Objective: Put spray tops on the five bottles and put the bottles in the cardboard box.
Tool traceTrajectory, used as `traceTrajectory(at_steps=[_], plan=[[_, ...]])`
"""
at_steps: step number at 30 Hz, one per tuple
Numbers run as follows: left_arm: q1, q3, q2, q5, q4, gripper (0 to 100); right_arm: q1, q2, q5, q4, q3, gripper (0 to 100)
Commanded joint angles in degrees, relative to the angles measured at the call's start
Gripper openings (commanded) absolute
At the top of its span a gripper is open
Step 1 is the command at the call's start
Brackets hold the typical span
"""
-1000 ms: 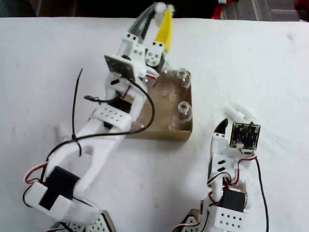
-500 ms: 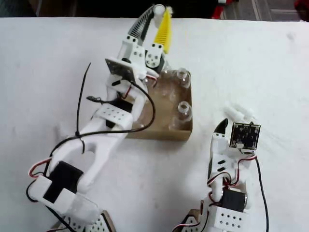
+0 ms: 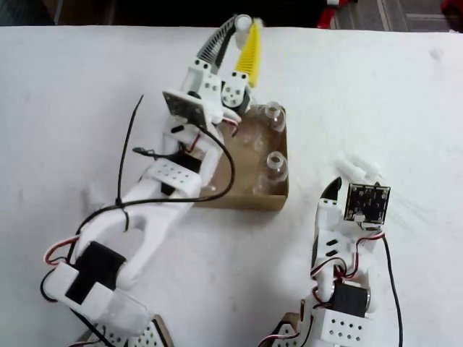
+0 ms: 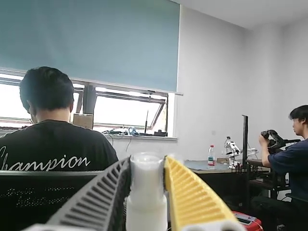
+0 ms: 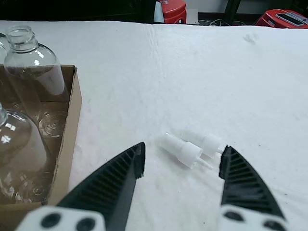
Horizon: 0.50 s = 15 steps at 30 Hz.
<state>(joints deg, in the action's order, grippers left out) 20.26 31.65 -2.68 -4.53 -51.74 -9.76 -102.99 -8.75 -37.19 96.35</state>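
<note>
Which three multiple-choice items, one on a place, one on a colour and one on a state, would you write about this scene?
1. Where do the two loose spray tops lie?
A. on a plate
B. on the table before the right gripper
C. on the floor

2. What colour is the left gripper's finger opposite the grey one?
A. yellow
B. red
C. blue

3. What is the right gripper's state?
A. shut, empty
B. shut on a screwdriver
C. open, empty

Answers: 1 B, both lie on the bare table; 2 A, a yellow finger and a grey one clamp a white spray top; 3 C, its black fingers stand apart, gripping nothing.
</note>
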Motion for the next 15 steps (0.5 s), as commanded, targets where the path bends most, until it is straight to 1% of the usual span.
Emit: traceTrajectory(at_steps=[1, 9, 15], plan=[[0.92, -1.32, 0.84, -0.70, -1.49, 2, 0.40, -0.04, -0.62, 0.66, 0.53, 23.0], [1.19, -0.09, 0.66, -0.70, -1.32, 2, 0.40, -0.04, -0.62, 0.66, 0.53, 23.0], [1.19, -0.26, -5.58, -0.70, -1.67, 2, 0.31, -0.04, -0.62, 0.66, 0.53, 23.0]])
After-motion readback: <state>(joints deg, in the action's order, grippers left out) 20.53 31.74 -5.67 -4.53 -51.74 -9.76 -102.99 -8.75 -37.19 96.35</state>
